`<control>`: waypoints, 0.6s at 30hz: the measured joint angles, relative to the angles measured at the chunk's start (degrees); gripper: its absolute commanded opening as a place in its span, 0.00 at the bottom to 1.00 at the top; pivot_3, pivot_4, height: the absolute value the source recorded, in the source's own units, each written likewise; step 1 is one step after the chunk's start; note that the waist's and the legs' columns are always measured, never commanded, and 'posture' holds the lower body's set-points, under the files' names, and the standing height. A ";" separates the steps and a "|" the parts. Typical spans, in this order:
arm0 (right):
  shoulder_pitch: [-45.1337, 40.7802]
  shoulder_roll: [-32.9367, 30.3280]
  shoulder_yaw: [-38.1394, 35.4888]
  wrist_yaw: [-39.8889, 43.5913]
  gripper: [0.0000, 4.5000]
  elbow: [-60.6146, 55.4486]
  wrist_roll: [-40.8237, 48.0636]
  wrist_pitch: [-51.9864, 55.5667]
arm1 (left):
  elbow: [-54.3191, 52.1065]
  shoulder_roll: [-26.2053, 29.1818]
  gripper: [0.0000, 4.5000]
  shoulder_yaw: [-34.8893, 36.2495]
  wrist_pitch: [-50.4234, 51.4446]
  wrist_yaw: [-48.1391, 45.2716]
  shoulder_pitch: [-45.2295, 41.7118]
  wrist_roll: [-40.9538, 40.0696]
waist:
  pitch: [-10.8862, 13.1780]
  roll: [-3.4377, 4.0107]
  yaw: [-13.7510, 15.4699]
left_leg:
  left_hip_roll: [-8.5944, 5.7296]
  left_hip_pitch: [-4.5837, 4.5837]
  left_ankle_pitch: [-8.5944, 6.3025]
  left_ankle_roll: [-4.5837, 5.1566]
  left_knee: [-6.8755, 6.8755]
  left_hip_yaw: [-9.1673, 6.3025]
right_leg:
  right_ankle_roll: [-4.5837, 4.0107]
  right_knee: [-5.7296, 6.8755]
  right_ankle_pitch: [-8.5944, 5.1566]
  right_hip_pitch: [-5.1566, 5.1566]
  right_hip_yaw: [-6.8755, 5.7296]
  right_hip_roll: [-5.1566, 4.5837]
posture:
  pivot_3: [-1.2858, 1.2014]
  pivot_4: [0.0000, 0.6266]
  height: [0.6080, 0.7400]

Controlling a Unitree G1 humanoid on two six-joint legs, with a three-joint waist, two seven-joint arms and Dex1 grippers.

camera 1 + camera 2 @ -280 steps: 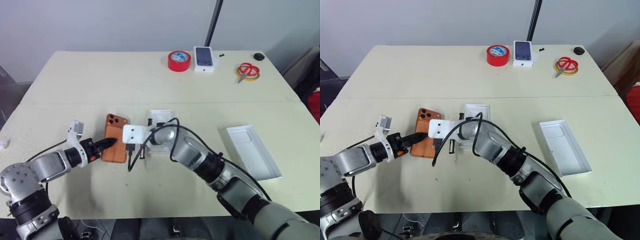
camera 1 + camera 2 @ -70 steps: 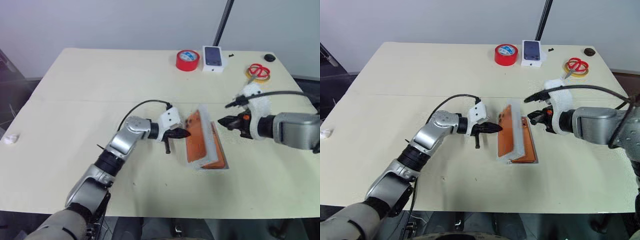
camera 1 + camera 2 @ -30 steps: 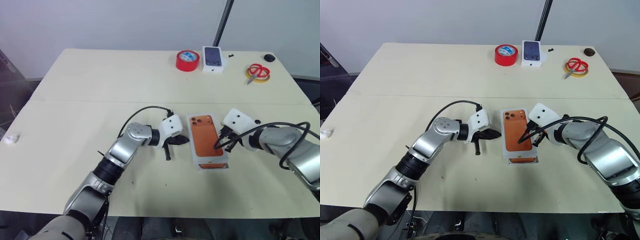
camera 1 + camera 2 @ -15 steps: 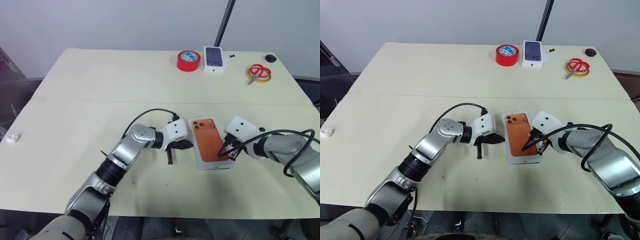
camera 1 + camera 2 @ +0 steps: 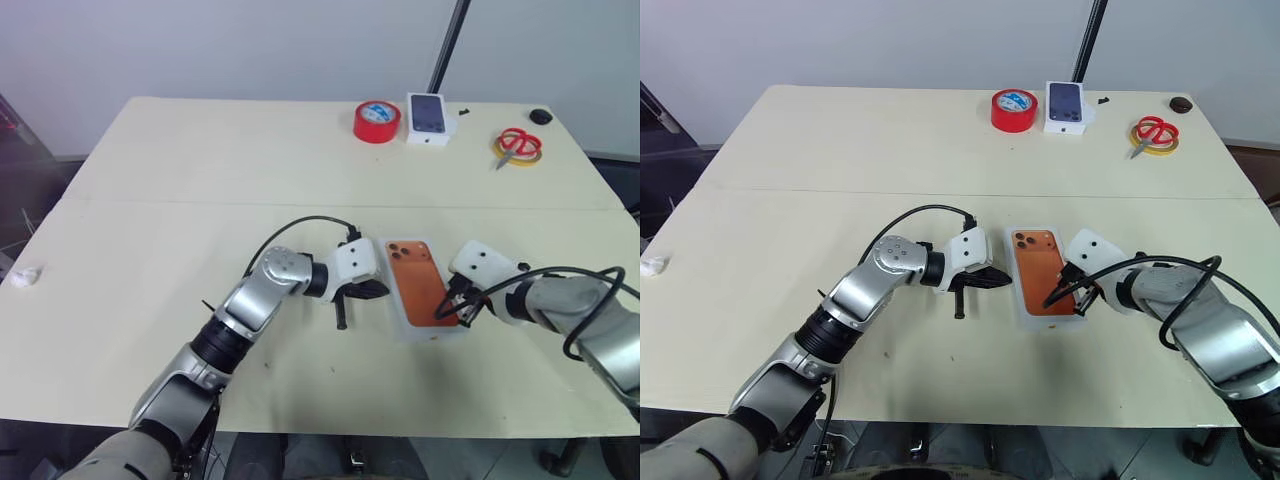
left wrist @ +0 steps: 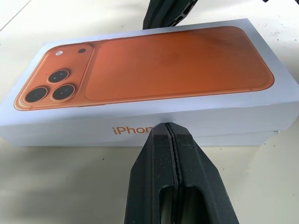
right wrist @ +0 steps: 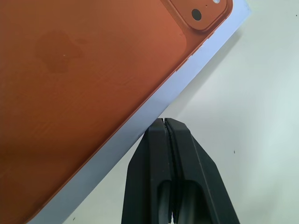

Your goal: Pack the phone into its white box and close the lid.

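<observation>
While both my jaws are pressed shut and hold nothing, the white box (image 5: 425, 290), lid on, lies between them on the bench (image 5: 200, 180), its long sides facing each.

tape: red roll (image 5: 377, 121), far table (image 5: 200, 160) edge
small box: white (image 5: 428, 117), beside tape
scissors: red-handled (image 5: 519, 146), far right

White box (image 5: 1043, 283) closed, left hand (image 5: 1006, 280) and right hand (image 5: 1048, 299) flanking it

Cream table (image 5: 200, 160) (seam across its middle) before a pale wall (image 5: 250, 45).
</observation>
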 measured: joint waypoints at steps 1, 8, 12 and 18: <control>0.12 0.10 -0.02 0.00 0.01 0.00 -0.02 0.04 | 0.00 0.01 0.00 -0.02 0.00 -0.12 0.00 0.00 | 0.00 0.00 0.00 | 0.00 0.00 0.00 0.00 0.00 0.00 | 0.00 0.00 0.00 0.00 0.00 0.00 | 0.52 0.24 0.94; 0.46 0.72 -0.08 0.02 0.01 -0.03 -0.48 0.16 | -0.04 0.81 0.00 -1.42 -0.56 -0.77 -0.75 1.00 | 0.00 0.00 0.00 | 0.00 0.00 0.00 0.00 0.00 -0.01 | 0.00 0.00 0.00 0.00 0.00 0.01 | 0.52 0.24 0.94; 0.75 0.92 -0.08 0.01 0.01 -0.07 -0.94 0.13 | 0.34 1.06 0.00 -1.96 -1.09 -0.50 -0.75 1.73 | 0.00 0.01 0.00 | 0.00 0.01 0.00 0.00 0.00 -0.01 | 0.00 0.00 0.00 0.00 -0.01 0.01 | 0.52 0.24 0.94; 1.16 0.47 -1.20 1.58 0.01 -0.08 -1.02 -0.61 | 1.26 2.14 0.00 -1.82 -1.11 -0.44 -0.75 2.24 | -0.01 0.01 -0.08 | 0.00 0.02 0.00 0.00 0.00 -0.01 | 0.00 0.02 0.00 0.00 0.00 0.03 | 0.52 0.24 0.94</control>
